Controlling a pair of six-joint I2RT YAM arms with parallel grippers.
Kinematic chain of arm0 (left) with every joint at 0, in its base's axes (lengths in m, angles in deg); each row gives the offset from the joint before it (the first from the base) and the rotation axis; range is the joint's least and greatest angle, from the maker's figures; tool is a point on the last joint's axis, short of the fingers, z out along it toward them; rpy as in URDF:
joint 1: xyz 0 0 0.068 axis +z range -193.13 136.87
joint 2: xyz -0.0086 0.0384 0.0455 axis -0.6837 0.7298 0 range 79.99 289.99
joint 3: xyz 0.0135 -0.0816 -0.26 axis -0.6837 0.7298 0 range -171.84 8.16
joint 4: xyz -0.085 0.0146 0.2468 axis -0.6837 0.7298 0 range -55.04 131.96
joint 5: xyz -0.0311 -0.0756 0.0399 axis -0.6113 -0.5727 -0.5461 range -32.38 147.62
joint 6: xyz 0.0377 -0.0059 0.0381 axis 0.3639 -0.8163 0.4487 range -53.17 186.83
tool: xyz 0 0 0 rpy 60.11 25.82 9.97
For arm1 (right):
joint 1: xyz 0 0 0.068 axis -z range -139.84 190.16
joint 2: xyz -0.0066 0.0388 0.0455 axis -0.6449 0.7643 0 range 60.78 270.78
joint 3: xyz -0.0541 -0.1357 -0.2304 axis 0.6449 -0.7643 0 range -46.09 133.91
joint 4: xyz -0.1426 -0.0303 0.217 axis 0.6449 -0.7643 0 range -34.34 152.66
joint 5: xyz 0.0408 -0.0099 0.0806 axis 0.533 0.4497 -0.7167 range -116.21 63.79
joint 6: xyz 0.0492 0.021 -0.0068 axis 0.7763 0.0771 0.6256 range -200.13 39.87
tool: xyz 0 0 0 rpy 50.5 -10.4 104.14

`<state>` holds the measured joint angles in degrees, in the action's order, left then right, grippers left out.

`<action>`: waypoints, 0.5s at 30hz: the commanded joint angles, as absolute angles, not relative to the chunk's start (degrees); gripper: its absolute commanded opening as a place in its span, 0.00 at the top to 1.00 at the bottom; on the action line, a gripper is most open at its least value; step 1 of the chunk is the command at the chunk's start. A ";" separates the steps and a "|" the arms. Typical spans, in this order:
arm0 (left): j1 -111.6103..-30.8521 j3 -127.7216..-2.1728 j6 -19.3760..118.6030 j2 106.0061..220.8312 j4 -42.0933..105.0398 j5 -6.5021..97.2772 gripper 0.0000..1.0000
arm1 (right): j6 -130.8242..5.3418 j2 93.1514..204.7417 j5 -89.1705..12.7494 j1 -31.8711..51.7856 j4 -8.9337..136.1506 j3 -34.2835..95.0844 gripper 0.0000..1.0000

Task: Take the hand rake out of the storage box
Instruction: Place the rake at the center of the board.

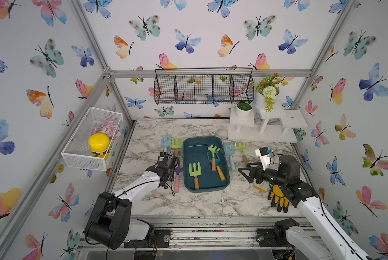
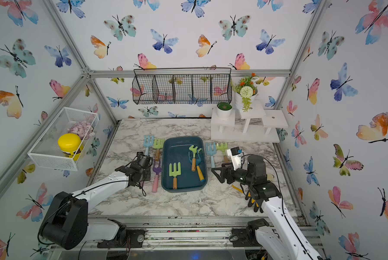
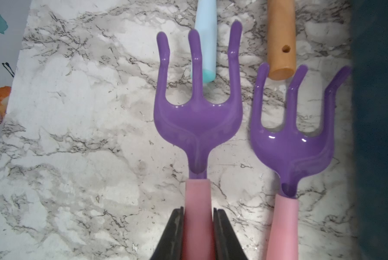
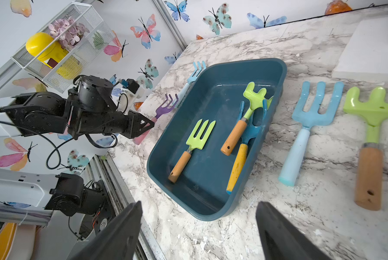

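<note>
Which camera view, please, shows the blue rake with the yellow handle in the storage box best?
The right wrist view: the blue rake lies close and whole-length in the storage box, partly under the green rake. Both top views show it small; the left wrist view misses it.

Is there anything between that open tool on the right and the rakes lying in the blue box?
The low right wall of the storage box stands between the right tool and them; from above, so does the light blue rake on the table. The green rake lies across the head of the blue rake.
</note>
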<state>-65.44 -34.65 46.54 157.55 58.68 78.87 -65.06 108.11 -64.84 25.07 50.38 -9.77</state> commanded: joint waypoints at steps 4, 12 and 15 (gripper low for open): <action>-63.29 -38.02 48.62 159.50 63.11 76.31 0.91 | -64.74 107.98 -66.37 24.78 51.55 -10.49 0.14; -62.95 -38.05 49.10 163.64 63.34 73.01 0.90 | -64.74 108.07 -66.38 24.78 51.41 -10.49 0.14; -63.00 -37.90 48.99 164.79 63.02 72.72 0.90 | -64.74 108.19 -66.51 24.78 51.43 -10.49 0.14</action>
